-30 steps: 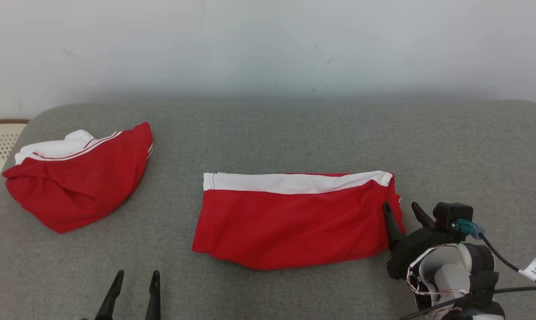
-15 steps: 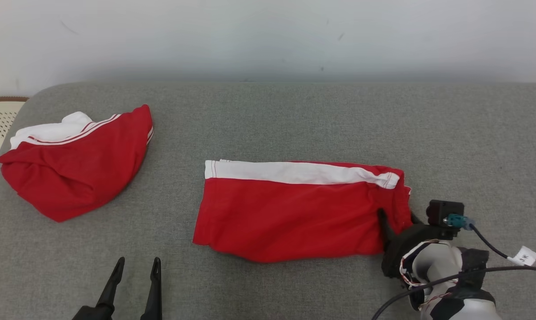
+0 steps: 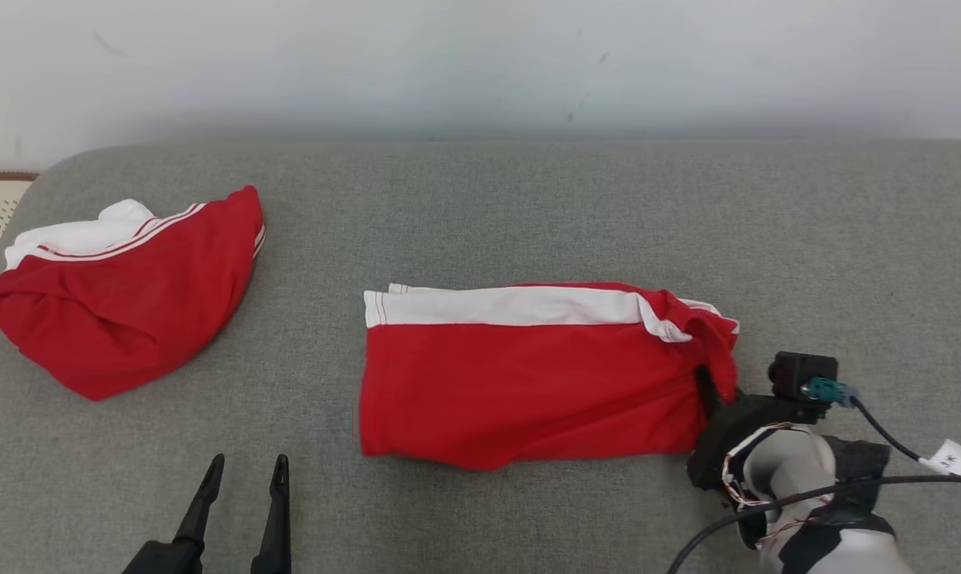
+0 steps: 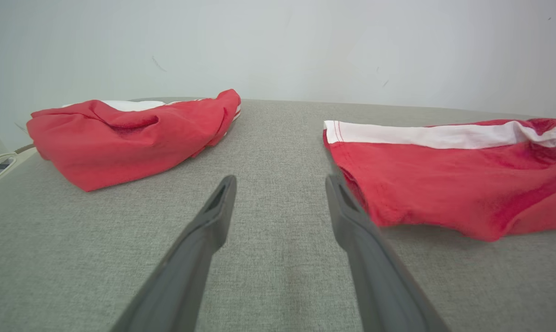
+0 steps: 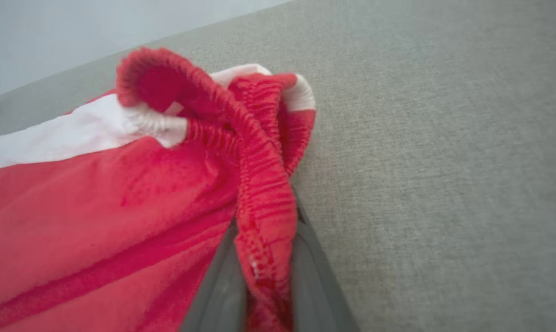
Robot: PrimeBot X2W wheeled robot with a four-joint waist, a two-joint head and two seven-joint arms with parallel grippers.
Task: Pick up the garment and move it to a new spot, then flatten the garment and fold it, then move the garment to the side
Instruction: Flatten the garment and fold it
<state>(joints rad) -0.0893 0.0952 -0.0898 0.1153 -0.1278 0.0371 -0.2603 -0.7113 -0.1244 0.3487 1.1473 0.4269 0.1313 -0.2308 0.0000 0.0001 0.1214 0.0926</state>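
**Right tool clamped on garment waistband**

Garment [image 3: 528, 391], red shorts with a white stripe [image 3: 512, 307], lies mid-surface on the grey padded top [image 3: 528, 207], mostly flat. Its right end is bunched and lifted into a fold. Right tool [image 3: 715, 389] is at that end, clenched on the elastic waistband [image 5: 264, 184]. The right wrist view shows the band pinched between both fingers [image 5: 218, 295], with gathered red elastic looping up above the tips. Left tool [image 3: 248, 462] sits at the lower left, released, jaws apart with nothing between them, over bare grey fabric and clear of the garment's left edge. A second red-and-white garment [image 3: 122, 311] lies crumpled at the far left, well apart from the first. Pale wall [image 3: 480, 64] behind.
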